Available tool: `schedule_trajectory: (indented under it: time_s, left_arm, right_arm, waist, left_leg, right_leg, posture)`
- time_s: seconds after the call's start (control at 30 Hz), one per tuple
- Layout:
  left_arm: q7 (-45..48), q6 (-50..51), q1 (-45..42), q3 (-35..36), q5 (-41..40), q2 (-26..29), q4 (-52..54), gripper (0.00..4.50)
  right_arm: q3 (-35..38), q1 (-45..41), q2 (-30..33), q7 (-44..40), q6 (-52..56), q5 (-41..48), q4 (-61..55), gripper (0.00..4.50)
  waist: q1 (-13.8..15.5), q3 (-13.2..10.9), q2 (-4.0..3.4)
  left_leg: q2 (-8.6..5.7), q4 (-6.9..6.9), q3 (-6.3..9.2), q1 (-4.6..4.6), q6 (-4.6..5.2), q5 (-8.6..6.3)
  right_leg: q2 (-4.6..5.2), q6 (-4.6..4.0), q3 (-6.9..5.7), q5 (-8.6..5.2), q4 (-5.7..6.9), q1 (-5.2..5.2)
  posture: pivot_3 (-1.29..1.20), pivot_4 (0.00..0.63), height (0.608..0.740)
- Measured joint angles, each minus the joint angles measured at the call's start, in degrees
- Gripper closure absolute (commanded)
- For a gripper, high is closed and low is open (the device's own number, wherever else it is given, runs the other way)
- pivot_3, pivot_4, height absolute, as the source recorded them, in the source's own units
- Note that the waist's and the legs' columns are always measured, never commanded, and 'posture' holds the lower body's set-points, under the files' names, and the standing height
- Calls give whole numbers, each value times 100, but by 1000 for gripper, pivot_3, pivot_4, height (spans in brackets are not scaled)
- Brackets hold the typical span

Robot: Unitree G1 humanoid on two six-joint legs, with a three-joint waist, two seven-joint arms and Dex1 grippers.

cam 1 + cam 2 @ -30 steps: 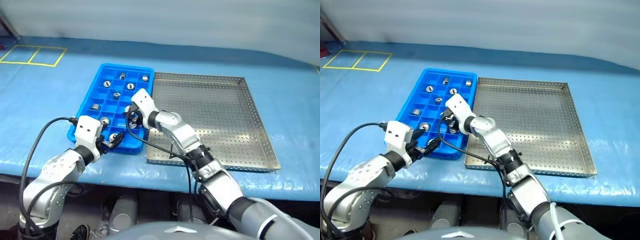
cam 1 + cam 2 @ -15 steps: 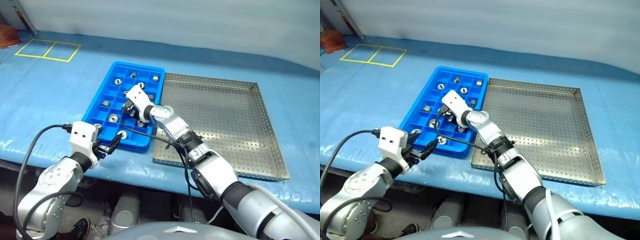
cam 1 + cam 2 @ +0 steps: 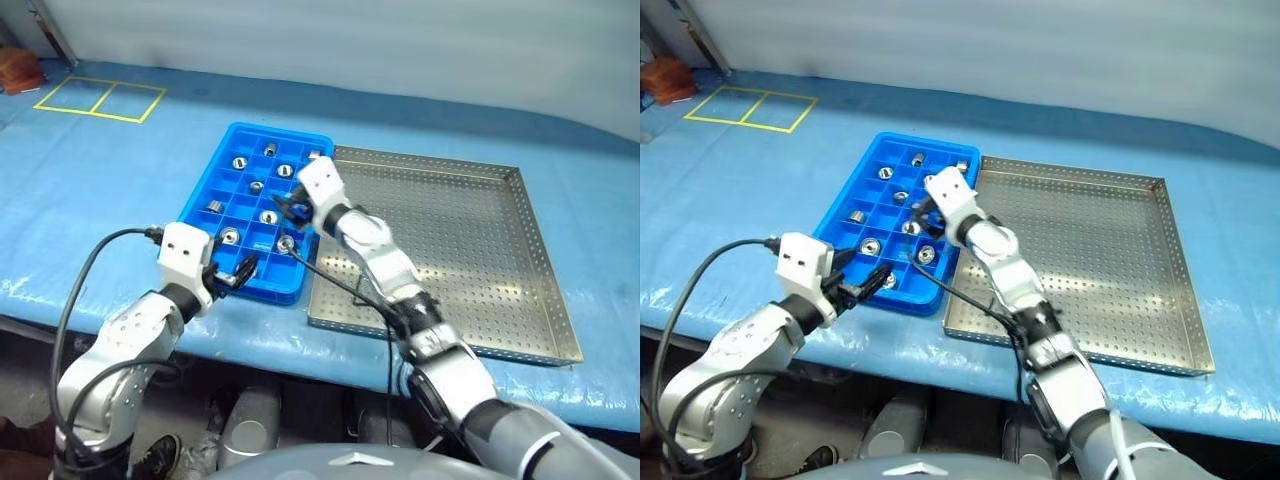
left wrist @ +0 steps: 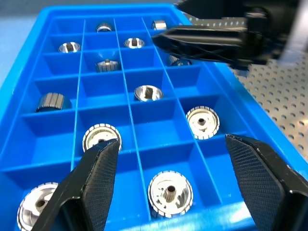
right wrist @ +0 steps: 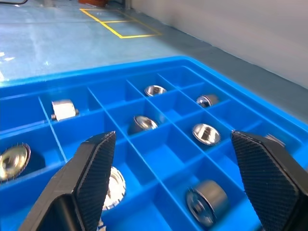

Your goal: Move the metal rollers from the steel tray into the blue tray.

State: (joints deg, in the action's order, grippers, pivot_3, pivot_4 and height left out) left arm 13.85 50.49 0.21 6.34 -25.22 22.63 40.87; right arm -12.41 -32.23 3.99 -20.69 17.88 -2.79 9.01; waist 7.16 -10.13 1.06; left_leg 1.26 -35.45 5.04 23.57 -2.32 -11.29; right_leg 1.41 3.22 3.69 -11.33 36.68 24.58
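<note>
The blue tray (image 3: 199,190) lies left of the steel tray (image 3: 460,240), whose perforated floor is bare. Several metal rollers (image 3: 269,216) sit one to a compartment in the blue tray, and appear close up in the left wrist view (image 4: 202,121) and the right wrist view (image 5: 206,133). My right gripper (image 3: 290,208) hovers open over the blue tray's right-hand columns, holding nothing (image 5: 173,138). My left gripper (image 3: 243,270) stands open at the tray's near edge, also holding nothing (image 4: 172,142).
Both trays rest on a blue-covered table whose front edge runs just below them. Yellow taped squares (image 3: 100,100) mark the far left, with a brown object (image 3: 15,70) beside them. A black cable (image 3: 340,285) trails from my right arm across the steel tray's near corner.
My right gripper has gone from partly open to wider open and has swung right, toward the steel-tray side of the blue tray. The left gripper stays open near the tray's front edge. The camera has shifted.
</note>
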Motion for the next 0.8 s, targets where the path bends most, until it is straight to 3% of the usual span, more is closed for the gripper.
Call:
schedule_trajectory:
  time_s: [0.23,0.3,0.53,0.8]
  left_arm:
    - [157,-567,-649,-405,281,-7,-770,640]
    - [310,-732,-755,-557,305,1,-964,640]
    - [905,-1259,-1013,-924,627,280,-1484,640]
    - [984,-1388,-1018,-921,670,231,-1602,640]
  right_arm:
    - [905,1561,1557,-156,1133,-4,-2081,471]
    - [1029,1738,1881,-264,1215,-6,-2352,98]
    - [1446,2113,2242,-617,1271,443,-2598,34]
    - [1521,2209,2306,-587,1269,570,-2596,34]
  waist:
    - [-197,0,-1]
    - [-346,0,-1]
    - [-719,0,-1]
    - [-789,-1,-1]
  left_leg:
    - [1,-14,-9,0,0,0]
    - [3,-13,-12,-1,0,-1]
    - [4,-18,-13,-1,4,-2]
    - [3,-33,-13,0,5,-2]
  right_leg:
    - [0,2,5,0,8,1]
    - [0,3,8,0,7,2]
    - [-2,8,11,3,10,-1]
    - [-2,16,15,8,13,-4]
  posture:
    - [141,150,740]
    - [114,150,740]
    - [82,150,740]
    - [93,150,740]
